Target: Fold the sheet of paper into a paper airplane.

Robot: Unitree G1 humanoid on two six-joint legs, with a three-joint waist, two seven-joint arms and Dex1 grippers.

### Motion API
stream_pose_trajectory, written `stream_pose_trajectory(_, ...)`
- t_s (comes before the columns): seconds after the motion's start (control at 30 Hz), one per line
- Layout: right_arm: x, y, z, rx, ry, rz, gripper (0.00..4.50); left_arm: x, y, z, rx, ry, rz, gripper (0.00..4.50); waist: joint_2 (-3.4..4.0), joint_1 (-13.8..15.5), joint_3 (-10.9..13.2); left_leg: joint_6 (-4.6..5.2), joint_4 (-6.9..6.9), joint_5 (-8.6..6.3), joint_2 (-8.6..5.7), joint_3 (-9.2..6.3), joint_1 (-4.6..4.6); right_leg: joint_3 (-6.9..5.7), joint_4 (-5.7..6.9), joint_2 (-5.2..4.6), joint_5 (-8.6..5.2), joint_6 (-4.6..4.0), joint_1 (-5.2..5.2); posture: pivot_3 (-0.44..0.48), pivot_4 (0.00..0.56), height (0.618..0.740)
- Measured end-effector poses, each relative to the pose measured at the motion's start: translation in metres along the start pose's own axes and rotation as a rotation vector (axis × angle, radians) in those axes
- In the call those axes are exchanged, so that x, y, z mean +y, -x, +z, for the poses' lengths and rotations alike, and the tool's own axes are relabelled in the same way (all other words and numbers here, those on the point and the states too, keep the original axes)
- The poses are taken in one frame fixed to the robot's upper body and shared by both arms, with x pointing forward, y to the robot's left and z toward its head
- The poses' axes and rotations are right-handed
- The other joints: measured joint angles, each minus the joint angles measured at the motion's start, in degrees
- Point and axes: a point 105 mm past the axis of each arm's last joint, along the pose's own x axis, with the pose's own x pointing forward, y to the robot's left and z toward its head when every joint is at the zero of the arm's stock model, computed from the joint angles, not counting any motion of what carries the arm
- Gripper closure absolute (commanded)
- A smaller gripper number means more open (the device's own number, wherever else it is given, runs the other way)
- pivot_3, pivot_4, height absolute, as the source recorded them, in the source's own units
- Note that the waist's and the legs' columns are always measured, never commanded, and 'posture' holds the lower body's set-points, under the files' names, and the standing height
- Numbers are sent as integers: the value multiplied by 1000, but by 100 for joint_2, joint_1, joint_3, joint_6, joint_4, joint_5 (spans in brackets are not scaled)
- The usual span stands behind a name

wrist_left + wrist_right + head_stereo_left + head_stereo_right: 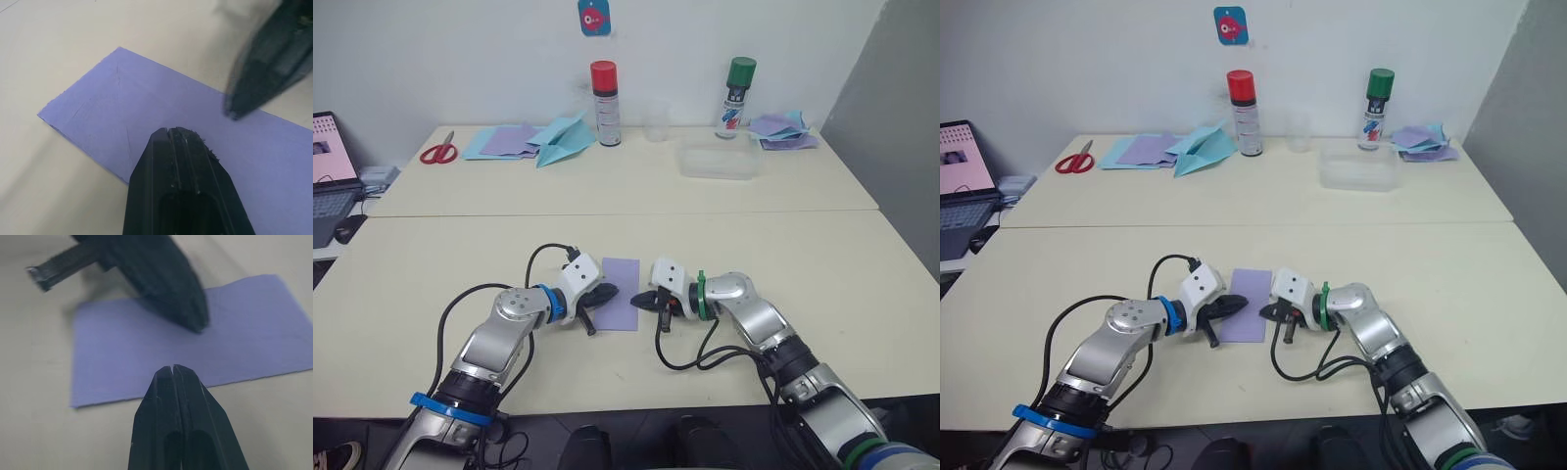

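Here, a thin lavender sheet of paper [621, 294], already doubled into a narrow rectangle, is seen lying flat on the near beige table [822, 294], flanked by the robot's two black-fingered grippers. The left gripper [600, 297] is set over the sheet's left edge with its fingers pressed together, empty; the right gripper [644, 300] is poised just beside the right edge, its fingers likewise closed on nothing. In the left wrist view faint diagonal creases are visible near one corner of the sheet [195, 142], though whether the tip actually touches the paper cannot be made out. The step in hand is judged to be flattening the fold or starting a corner fold: it would be done best if one closed tip were kept pressing the sheet down as an anchor while the other slid under a corner, so that the light paper is not pushed across the table. On the far table a clear plastic tray [718, 158] is seen, apparently empty, and beside it a clear plastic cup [655, 121], also seemingly holding nothing; a red-capped spray can [605, 103] and a green-capped spray can [736, 98] stand nearby.
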Motion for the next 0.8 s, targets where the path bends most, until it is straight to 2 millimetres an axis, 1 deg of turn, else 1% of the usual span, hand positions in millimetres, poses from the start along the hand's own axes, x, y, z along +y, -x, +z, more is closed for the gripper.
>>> stream_pose_trajectory(0.07,8,1,-1,6,-18,37,4462,0,0,-1,3,1,0,4500,3,-1,-9,0,-6,-1,0,0,10,1,0,0,-5,-8,5,0,150,740)
stream_pose_trajectory(0.2,22,3,-3,34,-41,112,4462,-1,1,-3,9,5,-2,4500,3,-3,-19,0,-40,-2,-1,0,61,1,-11,-3,-26,-37,44,0,150,740)
stream_pose_trajectory(0.33,40,7,-7,52,-86,205,4462,-2,2,-5,14,7,-4,4500,-3,1,-35,-2,-81,-3,-4,-1,98,-3,-15,-5,-49,-47,70,0,150,740)
stream_pose_trajectory(0.4,46,11,-9,69,-99,250,4462,-3,2,-6,15,7,-11,4500,-1,4,-35,-13,-92,-14,-4,0,125,-3,-15,-8,-68,-58,86,0,150,740)
stream_pose_trajectory(0.47,50,15,-10,74,-115,281,4462,-4,2,-5,14,5,-18,4500,-1,21,-35,-10,-95,-22,-4,-2,126,-7,-15,-8,-78,-60,88,0,150,740)
stream_pose_trajectory(0.57,49,18,-6,48,-134,291,4462,-4,1,-3,10,-1,-25,4500,-3,39,-31,-10,-95,-33,-4,-2,125,-7,-15,-8,-85,-55,88,0,150,740)
stream_pose_trajectory(0.7,41,23,1,-4,-199,246,4462,-2,1,0,1,-7,-21,4500,-8,41,14,-10,-93,-33,-4,-3,118,-6,-13,-10,-82,-51,83,0,150,740)
stream_pose_trajectory(0.73,38,24,4,-23,-208,229,4462,-2,1,0,-2,-9,-20,4500,-7,41,26,-10,-93,-33,-4,-3,118,-6,-13,-10,-82,-50,83,0,150,740)
stream_pose_trajectory(0.8,29,23,18,-83,-200,164,4462,0,2,1,-9,-11,-15,4500,-14,41,49,-10,-93,-33,-4,-5,118,-6,-10,-11,-80,-48,82,0,150,740)
